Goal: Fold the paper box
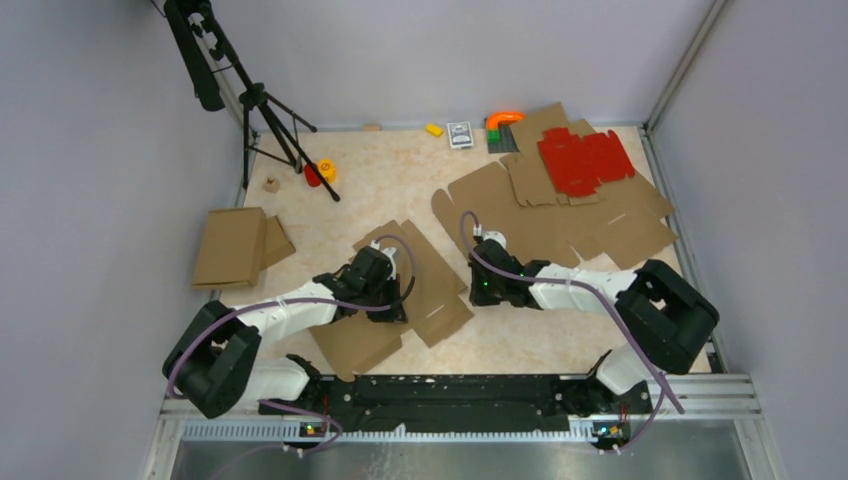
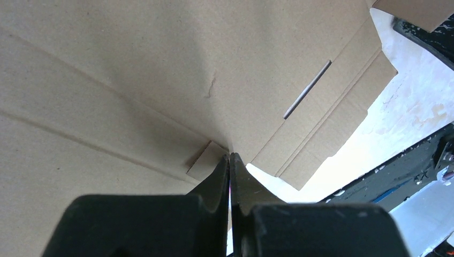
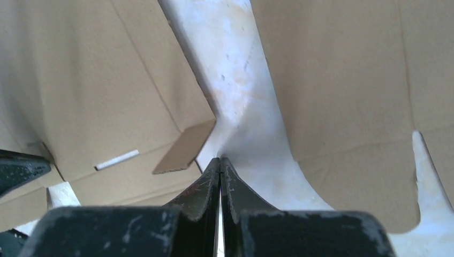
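One paper box [image 1: 440,295] lies flat under the left end effector [image 2: 230,155], which is closed and empty on its panel. Just beside its right edge, the right end effector [image 3: 220,159], also closed and empty, moves just above the table [image 3: 241,69].

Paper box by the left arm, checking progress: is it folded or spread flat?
Spread: the paper box lies flat on the table in the top view, with no walls raised. Only two small flaps look lifted.
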### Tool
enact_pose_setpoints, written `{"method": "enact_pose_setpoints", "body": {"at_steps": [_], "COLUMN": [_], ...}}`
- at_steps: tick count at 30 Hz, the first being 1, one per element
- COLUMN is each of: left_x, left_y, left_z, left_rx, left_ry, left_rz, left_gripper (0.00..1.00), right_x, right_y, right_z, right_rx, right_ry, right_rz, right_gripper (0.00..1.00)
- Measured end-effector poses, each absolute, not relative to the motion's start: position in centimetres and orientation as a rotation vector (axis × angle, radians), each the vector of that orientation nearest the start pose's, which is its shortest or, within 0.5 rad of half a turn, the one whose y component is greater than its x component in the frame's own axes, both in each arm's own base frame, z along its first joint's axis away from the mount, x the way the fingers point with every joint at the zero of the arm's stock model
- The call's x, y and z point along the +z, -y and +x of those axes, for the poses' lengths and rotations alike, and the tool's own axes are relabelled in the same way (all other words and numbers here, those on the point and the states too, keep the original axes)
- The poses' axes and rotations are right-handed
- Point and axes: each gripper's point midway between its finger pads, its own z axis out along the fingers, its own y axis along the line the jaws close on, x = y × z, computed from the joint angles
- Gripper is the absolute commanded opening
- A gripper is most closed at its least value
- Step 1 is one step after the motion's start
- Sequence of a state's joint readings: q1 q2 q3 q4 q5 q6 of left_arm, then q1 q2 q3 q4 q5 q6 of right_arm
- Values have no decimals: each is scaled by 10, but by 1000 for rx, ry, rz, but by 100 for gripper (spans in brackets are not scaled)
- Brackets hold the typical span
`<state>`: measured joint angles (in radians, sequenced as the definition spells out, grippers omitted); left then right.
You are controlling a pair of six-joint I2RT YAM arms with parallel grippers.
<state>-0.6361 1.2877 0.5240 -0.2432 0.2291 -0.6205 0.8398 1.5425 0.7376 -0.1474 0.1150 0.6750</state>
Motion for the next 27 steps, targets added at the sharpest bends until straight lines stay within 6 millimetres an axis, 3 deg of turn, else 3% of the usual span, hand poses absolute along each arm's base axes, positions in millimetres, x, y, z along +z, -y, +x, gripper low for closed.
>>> {"method": "enact_pose_setpoints", "body": {"at_steps": [7, 11, 20, 27], "left_x": [21, 21, 20, 20], "left_y": [208, 208, 209, 209], "left_z": [172, 172, 172, 172], "left_rx": [-721, -719, -720, -720], "left_ry": [-2740, -2742, -2744, -2744], "left_rz": [141, 145, 145, 145], "left_gripper": [0, 0, 0, 0], "right_x": [20, 29, 63, 55], "right_y": [-247, -246, -281, -295], "right_z": [207, 207, 236, 249], "right_rx": [443, 442, 524, 500], "right_ry": [-2598, -2587, -2499, -2512], "right_rz": [-178, -190, -222, -243], "right_gripper": [0, 0, 0, 0]}}
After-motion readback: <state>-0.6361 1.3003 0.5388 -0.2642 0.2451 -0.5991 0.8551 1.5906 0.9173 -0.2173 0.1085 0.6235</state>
